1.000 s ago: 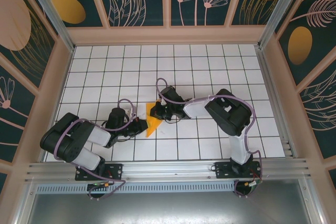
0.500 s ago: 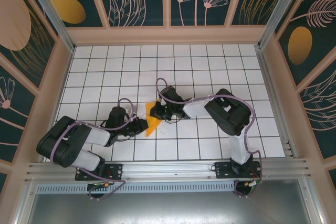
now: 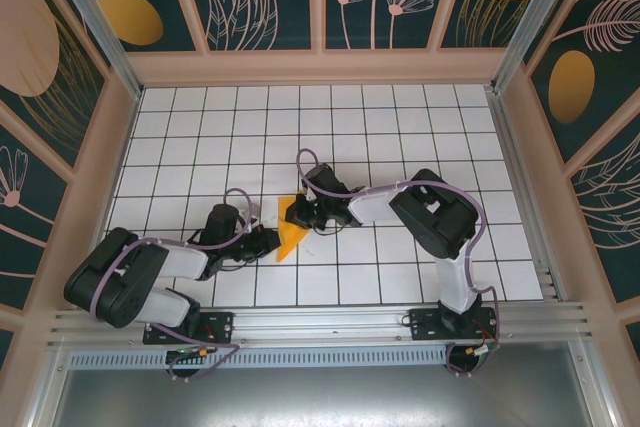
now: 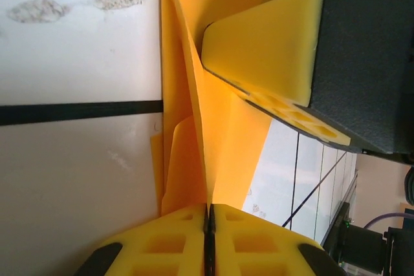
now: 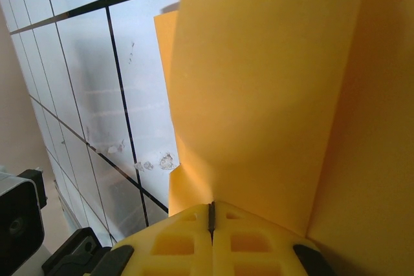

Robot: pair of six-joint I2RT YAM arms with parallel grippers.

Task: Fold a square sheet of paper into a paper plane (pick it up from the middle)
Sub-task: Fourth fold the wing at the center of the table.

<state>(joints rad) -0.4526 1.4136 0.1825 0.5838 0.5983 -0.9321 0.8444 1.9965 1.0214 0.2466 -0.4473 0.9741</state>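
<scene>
Orange-yellow, thin, creased sheet of paper (image 3: 288,237) — folded down to a small angular shape, caught between the two hands over the white desk (image 3: 400,127) with black grid lines; touching the tiles or just above them, impossible to tell. Black left hand (image 3: 268,241) with yellow foam pads, sheet right at its fingertips, pads pressed together and clamped on an upright fold of it. Right hand (image 3: 299,215), same build, the sheet's far corner at its fingertips, likewise closed tight on the paper. From the left wrist: own pads (image 4: 174,244) meeting at a thin dark seam, sheet (image 4: 226,127) rising out of that seam as a sharp standing crease, one yellow pad (image 4: 265,50) of the right hand against the paper just ahead. From the right wrist: pads (image 5: 174,237) shut along a fine line, sheet (image 5: 272,82) spreading broadly forward from the seam — grey scuff marks (image 5: 155,159) on the desk off to the left of the fingertips.
</scene>
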